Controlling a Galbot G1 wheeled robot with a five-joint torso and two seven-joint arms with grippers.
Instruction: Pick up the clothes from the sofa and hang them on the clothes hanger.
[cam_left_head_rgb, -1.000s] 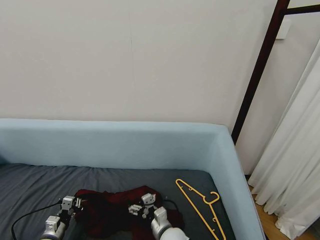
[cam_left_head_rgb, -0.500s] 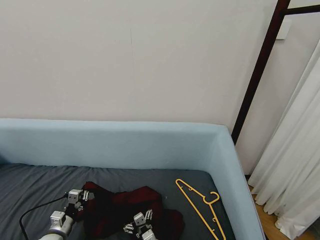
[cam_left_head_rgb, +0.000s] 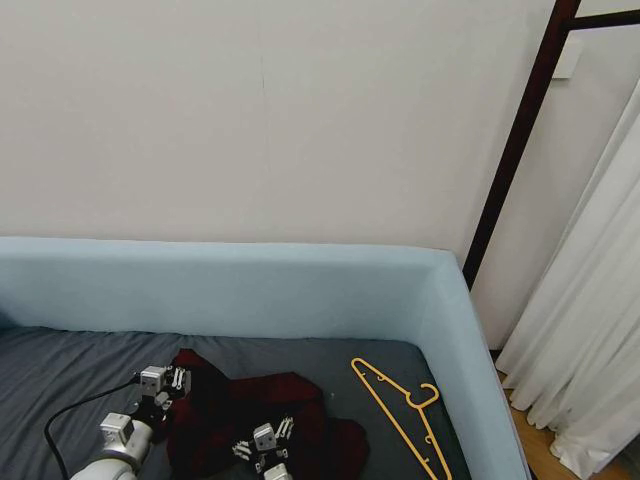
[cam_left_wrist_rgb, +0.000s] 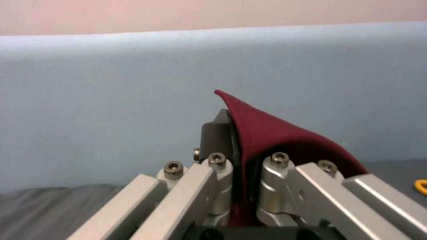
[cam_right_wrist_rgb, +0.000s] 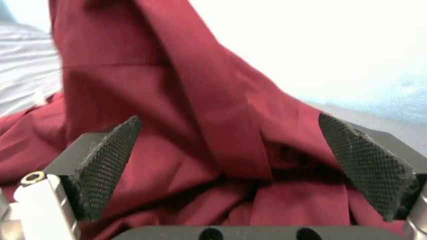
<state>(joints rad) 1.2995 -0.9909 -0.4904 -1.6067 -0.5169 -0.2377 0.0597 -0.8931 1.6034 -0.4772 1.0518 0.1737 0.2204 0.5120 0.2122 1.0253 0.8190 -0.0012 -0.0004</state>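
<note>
- While the left claw (cam_left_wrist_rgb: 235, 150) is pressed together on a raised fold of the dark red garment (cam_left_wrist_rgb: 267, 130), pinching the cloth, the right claw (cam_right_wrist_rgb: 233, 165) stands spread wide. Its black pads (cam_right_wrist_rgb: 107, 160) sit on either side of the crumpled cloth and grip nothing.
- Seen from the head view, the left claw is at the garment's left edge and the right claw is over its near middle.
- The garment lies heaped on the grey seat of the pale blue sofa (cam_left_head_rgb: 250, 290).
- Near the garment on the robot's right, but apart from it, a yellow hanger (cam_left_head_rgb: 398, 408) lies flat on the seat by the sofa's end.
- Beyond that end rises a dark pole (cam_left_head_rgb: 515, 150), with a white curtain (cam_left_head_rgb: 590, 330) beside it.
- The step in hand looks like the pickup: one hold is taken and the second is not yet made.
- The next move calls for the right claw to close on a good bunch of cloth rather than a thin layer.
- Both arms would then need to rise together so the limp garment clears the seat without slipping or dragging.
</note>
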